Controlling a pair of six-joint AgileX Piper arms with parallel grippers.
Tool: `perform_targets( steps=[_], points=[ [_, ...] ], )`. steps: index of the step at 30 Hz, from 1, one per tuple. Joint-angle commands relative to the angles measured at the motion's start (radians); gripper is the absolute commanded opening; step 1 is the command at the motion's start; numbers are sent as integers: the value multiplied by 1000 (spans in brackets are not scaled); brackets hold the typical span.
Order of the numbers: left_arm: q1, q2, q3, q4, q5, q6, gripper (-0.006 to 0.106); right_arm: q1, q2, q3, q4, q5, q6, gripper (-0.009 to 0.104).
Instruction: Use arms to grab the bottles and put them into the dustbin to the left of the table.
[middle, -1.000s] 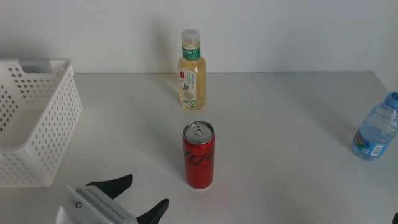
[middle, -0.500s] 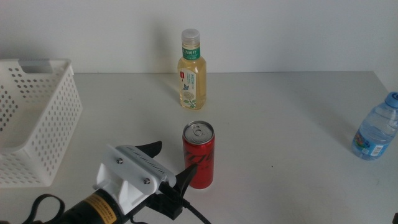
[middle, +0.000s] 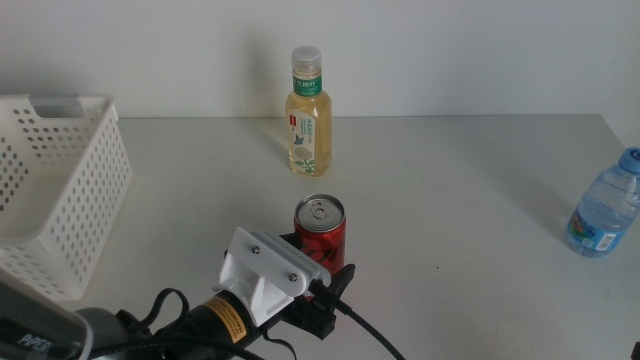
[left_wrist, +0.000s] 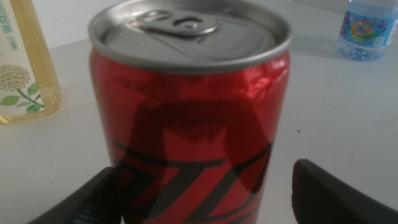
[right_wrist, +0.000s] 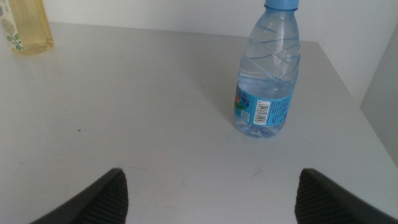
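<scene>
Your can (middle: 319, 228) stands upright mid-desk (middle: 450, 190), between the left gripper's (left_wrist: 205, 186) wide-open fingers, ungripped. You're at the grasp step: close on it, then lift toward the dustbin (middle: 55, 195). The right gripper (right_wrist: 208, 186) waits open near the water bottle (right_wrist: 266, 68)

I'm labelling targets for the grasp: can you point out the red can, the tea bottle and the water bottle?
red can (left_wrist: 186, 118), left wrist view, on the red side wall.
tea bottle (middle: 308, 125), middle view, on the yellow body above its label.
water bottle (right_wrist: 267, 68), right wrist view, on the clear ribbed body.
</scene>
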Motion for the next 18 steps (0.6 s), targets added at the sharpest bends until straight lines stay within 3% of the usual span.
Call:
perform_targets(
  steps=[1,11,15,18],
  points=[
    [0,2,-41,-5,-164,-19,94,-7,-22,-9,-6,-75,-12,78],
    [0,66,-106,-46,-168,8,89,-7,-22,-9,-6,-75,-12,78],
    [0,66,-106,-59,-168,8,74,-7,-22,-9,-6,-75,-12,78],
    [0,66,-106,-59,-171,-3,55,-7,-22,-9,-6,-75,-12,78]
  ],
)
